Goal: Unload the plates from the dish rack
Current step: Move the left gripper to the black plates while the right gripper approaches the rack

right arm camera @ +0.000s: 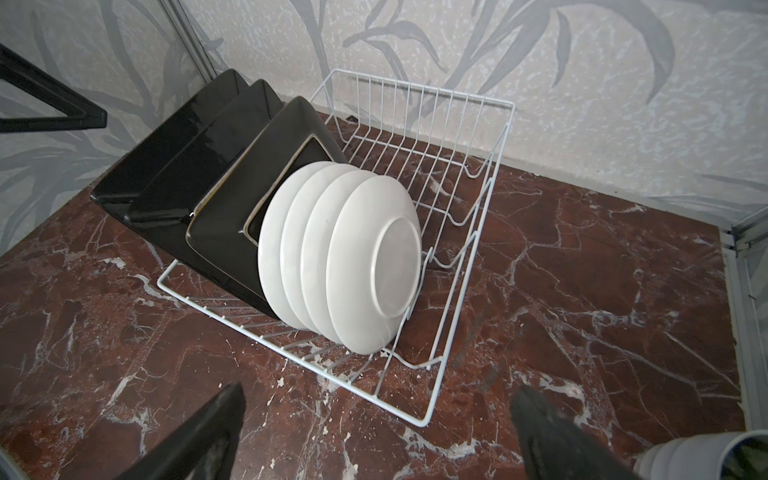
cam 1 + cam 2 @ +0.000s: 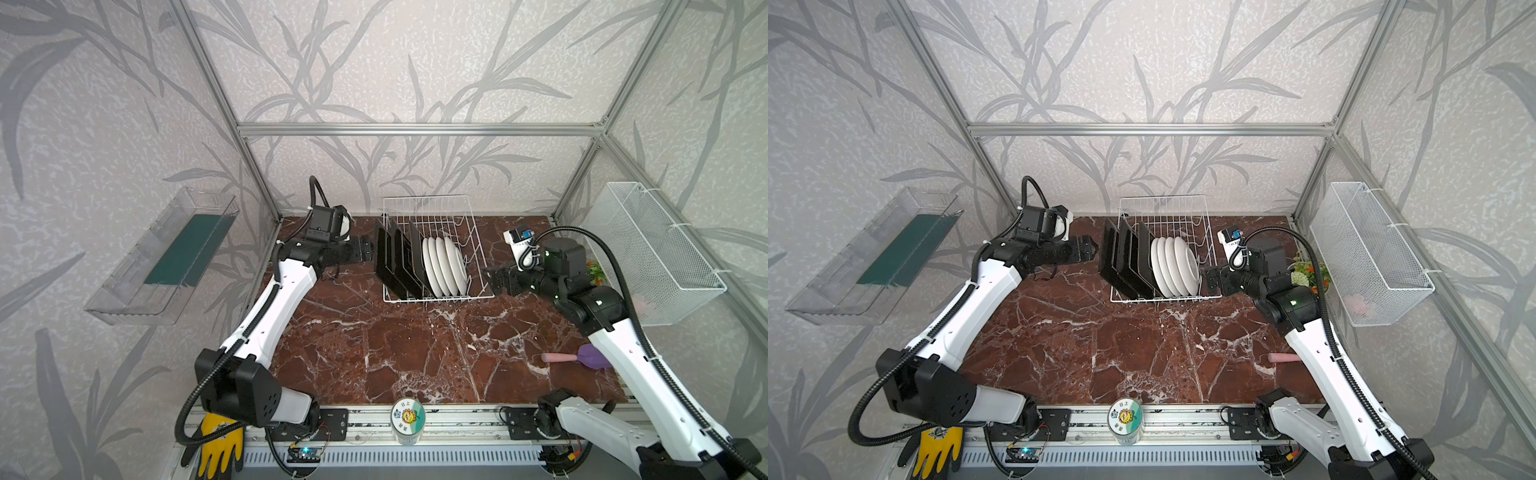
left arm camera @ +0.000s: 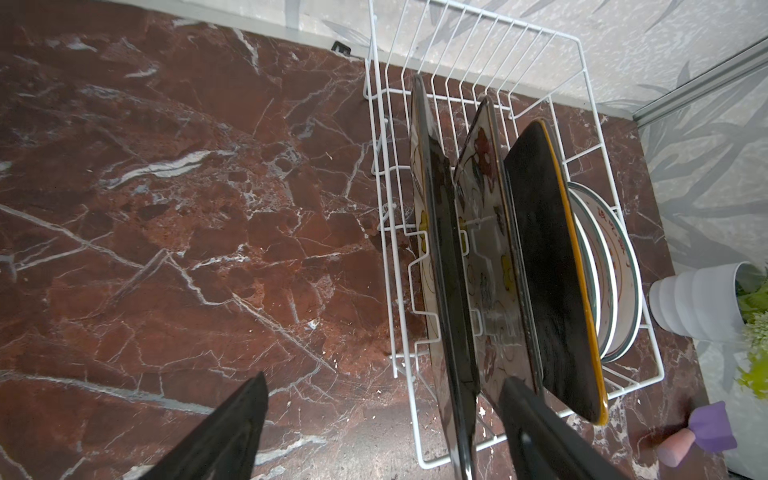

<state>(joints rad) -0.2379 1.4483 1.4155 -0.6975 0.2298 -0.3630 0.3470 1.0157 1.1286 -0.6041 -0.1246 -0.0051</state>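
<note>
The white wire dish rack [image 2: 428, 198] [image 2: 1163, 198] stands at the back of the marble table. In both top views it holds three black-backed square plates [image 2: 392, 262] [image 2: 1125, 262] on the left and several round white plates [image 2: 444, 266] [image 2: 1175, 266] to their right. My left gripper [image 2: 368, 249] [image 3: 384, 415] is open at the rack's left side. The edge of the outermost square plate [image 3: 446, 257] lies just right of its fingers, untouched. My right gripper [image 2: 492, 280] [image 1: 376, 428] is open and empty over the table by the rack's right corner, facing the round plates [image 1: 345, 257].
A white flower pot [image 2: 1308, 274] [image 3: 698, 299] stands right of the rack. A mesh basket [image 2: 656, 257] hangs on the right wall and a clear tray [image 2: 166, 257] on the left wall. A pink-and-purple tool [image 2: 577, 357], a labelled jar [image 2: 408, 417] and a yellow glove [image 2: 220, 444] lie near the front.
</note>
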